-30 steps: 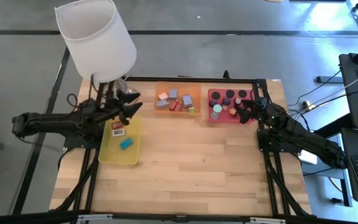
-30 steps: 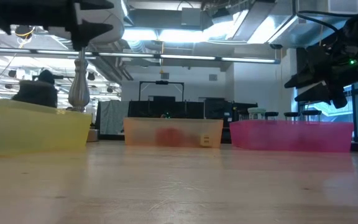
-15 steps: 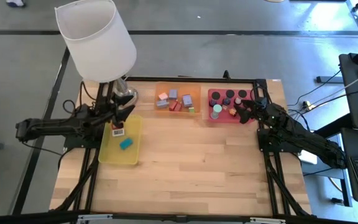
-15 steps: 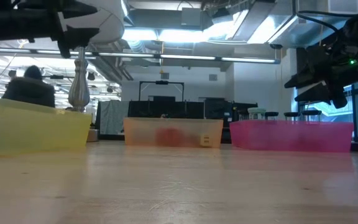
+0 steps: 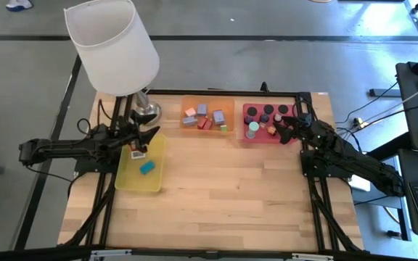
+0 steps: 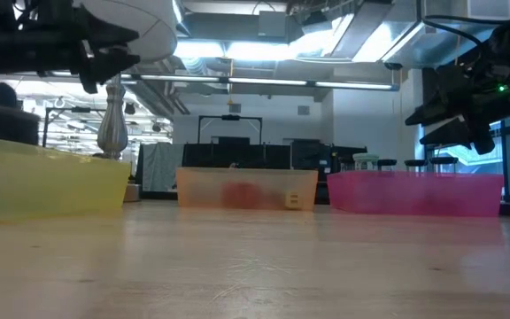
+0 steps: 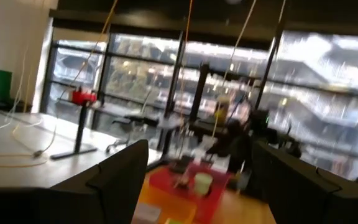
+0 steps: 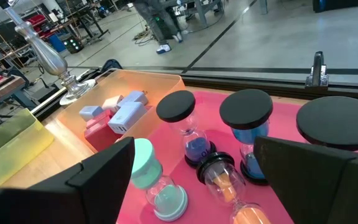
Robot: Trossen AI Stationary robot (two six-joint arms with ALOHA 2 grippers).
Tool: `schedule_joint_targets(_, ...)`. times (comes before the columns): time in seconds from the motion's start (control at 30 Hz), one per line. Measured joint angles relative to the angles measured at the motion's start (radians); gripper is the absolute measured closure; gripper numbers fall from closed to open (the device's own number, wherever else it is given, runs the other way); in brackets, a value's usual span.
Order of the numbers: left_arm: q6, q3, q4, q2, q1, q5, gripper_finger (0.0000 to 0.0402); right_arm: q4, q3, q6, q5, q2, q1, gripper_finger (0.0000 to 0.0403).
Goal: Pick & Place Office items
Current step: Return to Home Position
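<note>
My left gripper point(image 5: 149, 135) hovers open above the far end of the yellow tray point(image 5: 129, 177), touching nothing. On that tray's floor lie a white labelled tag point(image 5: 137, 153) and a teal block point(image 5: 147, 167). Lavender and red blocks point(image 5: 203, 117) lie in the orange tray point(image 5: 227, 107). My right gripper point(image 5: 281, 131) point(image 8: 194, 180) stands open over the near part of the red tray point(image 5: 246, 138). Below it are black-capped pieces point(image 8: 245, 111), a mint one point(image 8: 146, 163) and an orange one point(image 8: 229, 186). The left wrist view shows my left gripper point(image 7: 201, 171) open, looking across at the red tray point(image 7: 166, 180).
A white-shaded lamp point(image 5: 111, 43) towers over the table's far left corner, its silver stem point(image 6: 113, 115) just beyond the yellow tray and close to my left arm. The orange and red trays stand along the far edge, the yellow one nearer, on the left. Bare wood point(image 5: 223, 196) fills the near half.
My left gripper has drawn back from the yellow tray's far right corner toward the table's left edge and now sits a little nearer over the tray's far end. My right arm and the pieces in the trays have kept still.
</note>
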Motion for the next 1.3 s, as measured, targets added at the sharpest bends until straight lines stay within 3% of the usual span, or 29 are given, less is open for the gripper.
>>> schedule_joint_targets(0.47,0.029,0.000,-0.096,0.000,0.000,-0.098,0.0119,0.000,0.000,0.000,0.000,0.000,0.000,0.0072)
schedule_joint_targets(1.3,0.027,0.000,-0.093,0.000,0.000,-0.095,0.0119,0.000,0.000,0.000,0.000,0.000,0.000,0.0072)
